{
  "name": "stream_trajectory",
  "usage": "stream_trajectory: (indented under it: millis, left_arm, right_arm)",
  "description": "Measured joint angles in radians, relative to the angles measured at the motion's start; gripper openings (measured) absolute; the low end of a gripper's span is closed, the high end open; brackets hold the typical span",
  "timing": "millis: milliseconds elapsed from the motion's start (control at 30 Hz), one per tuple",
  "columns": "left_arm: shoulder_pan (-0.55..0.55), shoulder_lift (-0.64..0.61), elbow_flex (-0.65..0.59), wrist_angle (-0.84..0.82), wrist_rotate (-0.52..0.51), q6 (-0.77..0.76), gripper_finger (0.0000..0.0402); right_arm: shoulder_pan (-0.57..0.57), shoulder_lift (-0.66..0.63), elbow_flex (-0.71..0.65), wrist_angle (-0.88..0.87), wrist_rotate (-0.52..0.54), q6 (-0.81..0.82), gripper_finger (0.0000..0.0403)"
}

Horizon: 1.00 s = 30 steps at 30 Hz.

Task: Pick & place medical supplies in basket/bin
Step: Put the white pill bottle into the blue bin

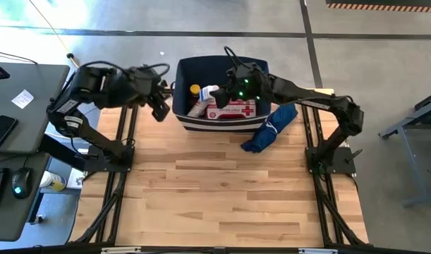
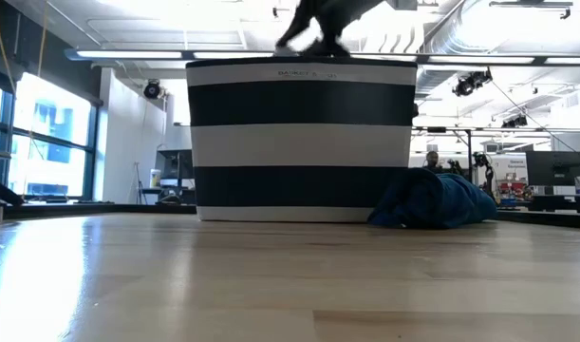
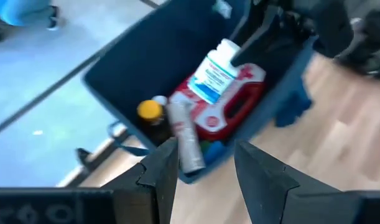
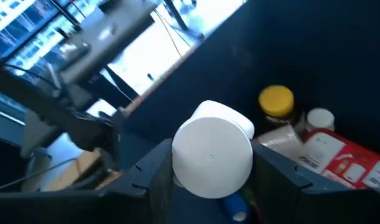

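Note:
The navy-blue bin stands at the table's far middle, striped white in the low view. Inside lie the red-and-white pouch, the amber yellow-capped bottle, a pale tube and a small white bottle. My right gripper reaches over the bin from the right, shut on a white blue-labelled bottle. My left gripper hovers open just left of the bin, touching nothing. My right gripper pinches the white bottle between its two fingers, one on each side of the bottle's body. The bottle's round white end faces the wrist camera. The bottle is tilted above the bin's rim, over the pouch, not touching it.
A royal-blue fabric bundle lies on the table against the bin's right near corner, also seen in the low view. Bare wooden table stretches toward the near edge. A desk with a mouse and phone stands off the table's left.

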Motion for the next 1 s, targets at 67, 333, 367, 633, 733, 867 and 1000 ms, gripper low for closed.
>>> stream_trajectory:
  millis: [67,333,367,633,733,867,1000]
  left_arm:
    - [0.046,-0.001,0.000,0.000,0.004,0.040,0.0188]
    - [0.217,0.010,-0.001,0.021,0.090,0.156,0.0188]
    - [0.233,0.013,-0.001,0.034,0.119,0.169,0.0188]
    - [0.277,0.016,-0.001,0.114,0.239,0.258,0.0188]
    - [0.276,0.016,-0.001,0.130,0.248,0.271,0.0188]
    - [0.276,0.016,-0.001,0.134,0.267,0.278,0.0188]
    - [0.276,0.016,-0.001,0.134,0.272,0.278,0.0188]
  right_arm:
    - [-0.030,0.035,0.000,0.001,-0.040,-0.001,0.0169]
    - [-0.059,0.182,-0.001,0.026,-0.176,0.041,0.0174]
    - [-0.055,0.194,-0.001,0.021,-0.186,0.041,0.0173]
    - [-0.025,0.265,-0.001,-0.009,-0.197,0.041,0.0176]
    - [-0.018,0.288,0.003,-0.006,-0.202,0.041,0.0174]
    - [-0.014,0.311,0.003,-0.003,-0.202,0.044,0.0177]
    - [-0.014,0.328,0.003,-0.005,-0.191,0.043,0.0183]
